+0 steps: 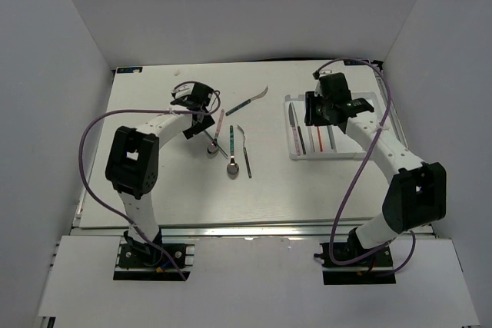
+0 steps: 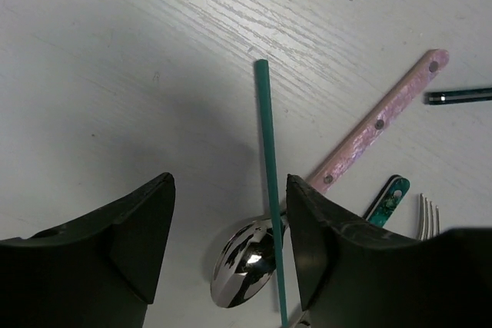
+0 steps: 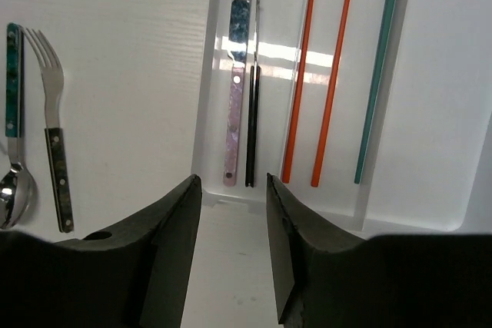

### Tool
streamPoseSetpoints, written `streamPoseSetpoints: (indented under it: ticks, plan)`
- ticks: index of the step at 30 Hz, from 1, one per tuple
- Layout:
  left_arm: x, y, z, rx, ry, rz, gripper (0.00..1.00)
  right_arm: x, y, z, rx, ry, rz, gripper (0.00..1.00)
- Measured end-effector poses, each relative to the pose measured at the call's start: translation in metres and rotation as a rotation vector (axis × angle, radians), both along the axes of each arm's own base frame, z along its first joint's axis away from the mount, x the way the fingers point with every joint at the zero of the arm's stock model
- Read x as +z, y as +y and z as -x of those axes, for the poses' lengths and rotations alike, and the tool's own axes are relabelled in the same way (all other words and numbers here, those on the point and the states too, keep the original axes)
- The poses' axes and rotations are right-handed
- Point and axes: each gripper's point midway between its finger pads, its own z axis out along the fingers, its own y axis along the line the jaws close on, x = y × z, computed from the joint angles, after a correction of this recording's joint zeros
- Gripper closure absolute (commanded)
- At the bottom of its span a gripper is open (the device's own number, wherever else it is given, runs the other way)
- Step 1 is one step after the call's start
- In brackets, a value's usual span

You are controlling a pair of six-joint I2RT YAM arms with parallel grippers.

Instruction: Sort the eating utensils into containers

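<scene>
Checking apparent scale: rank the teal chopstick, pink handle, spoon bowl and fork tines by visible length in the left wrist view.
1. teal chopstick
2. pink handle
3. spoon bowl
4. fork tines, shortest as seen; their lower part is hidden, so the true length is unsure.

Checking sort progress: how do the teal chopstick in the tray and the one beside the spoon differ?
One thin teal chopstick lies in the flat white plastic tray beside two orange chopsticks; the other thin teal chopstick lies loose on the table. The tray one touches no utensil; the table one crosses a round metal spoon and sits between the fingers of the open left end effector. Both share colour and slender shape.
</scene>
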Motion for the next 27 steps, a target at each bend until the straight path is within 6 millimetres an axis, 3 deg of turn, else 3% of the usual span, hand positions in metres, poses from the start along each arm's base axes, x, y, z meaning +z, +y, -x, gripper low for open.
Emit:
streamPoseSetpoints:
  ticks: [1,5,13,18,27]
  plan:
    - [-0.003,-0.001,0.000,0.013,0.003,0.007,0.37,-0.004,-0.001,0.003,-0.001,0.011,0.001,0.55]
    - [-0.017,-0.004,-0.004,0.052,0.006,0.029,0.40,-0.018,-0.003,0.010,-0.001,0.047,0.009,0.55]
    - [-0.043,-0.009,-0.014,0.072,0.014,0.043,0.43,-0.006,0.004,0.017,0.024,0.014,-0.009,0.55]
    - [-0.044,-0.013,-0.025,0.077,-0.002,0.049,0.65,-0.004,0.009,0.020,0.039,0.005,-0.012,0.54]
    - [-0.046,-0.013,-0.025,0.061,0.007,0.038,0.99,-0.011,0.009,0.027,0.049,0.015,-0.017,0.54]
